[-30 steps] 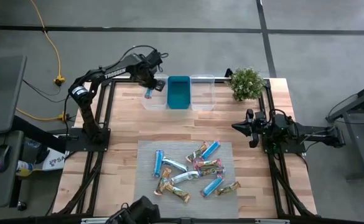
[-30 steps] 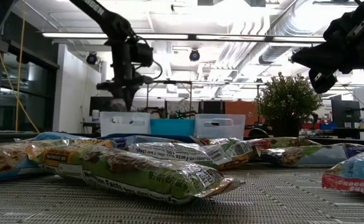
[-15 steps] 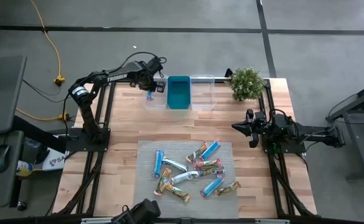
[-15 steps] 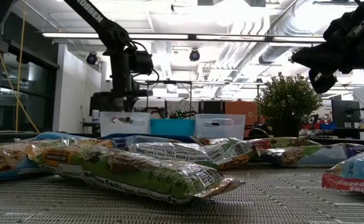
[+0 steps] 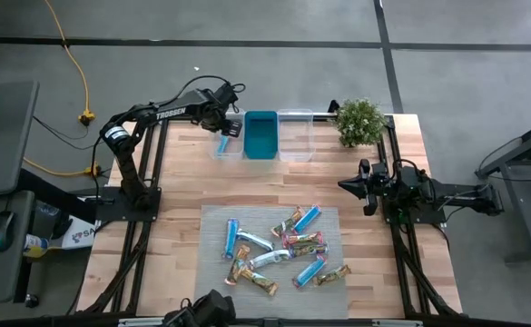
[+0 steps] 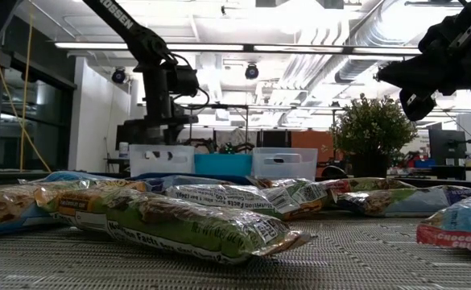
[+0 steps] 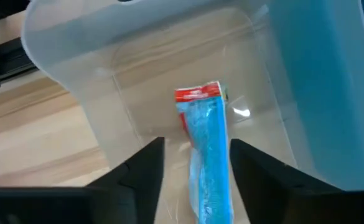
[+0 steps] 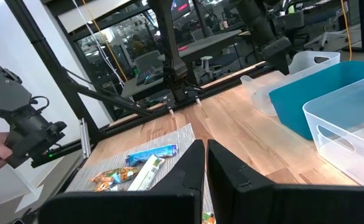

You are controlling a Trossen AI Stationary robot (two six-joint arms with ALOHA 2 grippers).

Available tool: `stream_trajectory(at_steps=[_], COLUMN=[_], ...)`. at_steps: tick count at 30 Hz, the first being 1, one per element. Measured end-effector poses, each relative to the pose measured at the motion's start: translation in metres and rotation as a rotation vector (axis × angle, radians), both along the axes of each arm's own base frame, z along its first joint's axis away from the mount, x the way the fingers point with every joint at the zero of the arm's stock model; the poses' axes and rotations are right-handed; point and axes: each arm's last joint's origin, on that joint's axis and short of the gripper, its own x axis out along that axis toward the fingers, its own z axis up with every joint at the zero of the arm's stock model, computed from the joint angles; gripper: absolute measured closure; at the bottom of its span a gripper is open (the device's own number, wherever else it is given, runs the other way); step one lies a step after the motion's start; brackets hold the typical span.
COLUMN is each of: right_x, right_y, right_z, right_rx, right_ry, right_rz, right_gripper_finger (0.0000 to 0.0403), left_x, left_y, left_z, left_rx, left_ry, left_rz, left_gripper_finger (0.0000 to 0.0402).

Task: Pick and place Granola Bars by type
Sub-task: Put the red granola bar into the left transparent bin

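My left gripper [image 7: 197, 163] hangs open over the left clear bin [image 5: 227, 145] at the table's far edge, fingers pointing down. A bright blue granola bar [image 7: 205, 149] with a red end lies flat on the bin's floor. The fingers stand either side of it with a gap on both sides. The same bar [image 5: 223, 143] shows through the bin from above. Several more granola bars [image 5: 279, 247] lie in a loose heap on the grey mat [image 5: 212, 218] near the front edge. My right gripper [image 5: 363, 186] waits shut at the table's right side, pointing level.
A teal bin [image 5: 260, 134] and a second clear bin [image 5: 295, 134] stand in a row right of the first. A potted plant [image 5: 360, 121] sits at the far right corner. Bare wood lies between the bins and the mat.
My left gripper has sunk toward the left clear bin, tipped more steeply downward and opened, letting go of the blue bar. The bar hung short below the fingers before; now it lies flat at full length on the bin's floor.
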Motion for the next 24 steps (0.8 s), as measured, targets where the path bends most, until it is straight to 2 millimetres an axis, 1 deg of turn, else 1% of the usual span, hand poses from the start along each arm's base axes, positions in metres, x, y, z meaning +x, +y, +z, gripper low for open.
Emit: stream_trajectory(at_steps=[4, 7, 10, 13, 16, 19, 22, 24], right_x=[0.0, 0.0, 0.0, 0.0, 0.0, 0.0, 0.0, 0.0], right_y=[0.0, 0.0, 0.0, 0.0, 0.0, 0.0, 0.0, 0.0], right_z=[0.0, 0.0, 0.0, 0.0, 0.0, 0.0, 0.0, 0.0], right_rx=[0.0, 0.0, 0.0, 0.0, 0.0, 0.0, 0.0, 0.0], right_ry=[0.0, 0.0, 0.0, 0.0, 0.0, 0.0, 0.0, 0.0], right_rz=[0.0, 0.0, 0.0, 0.0, 0.0, 0.0, 0.0, 0.0], right_gripper_finger=[0.0402, 0.0402, 0.0402, 0.0402, 0.0402, 0.0402, 0.0402, 0.0402], left_x=[0.002, 0.004, 0.012, 0.023, 0.04, 0.06, 0.079, 0.09], left_y=[0.0, 0.002, 0.002, -0.007, -0.023, -0.045, -0.074, -0.094], left_z=[0.0, 0.006, 0.024, 0.043, 0.063, 0.079, 0.09, 0.095], left_rx=[-0.007, 0.016, 0.09, 0.161, 0.225, 0.277, 0.326, 0.353], left_ry=[-0.026, -0.043, -0.069, -0.079, -0.111, -0.164, -0.199, -0.209], left_rz=[-0.051, -0.131, -0.258, -0.434, -0.631, -0.86, -1.084, -1.188], left_gripper_finger=[0.0181, 0.017, 0.0168, 0.0168, 0.0168, 0.0168, 0.0168, 0.0168])
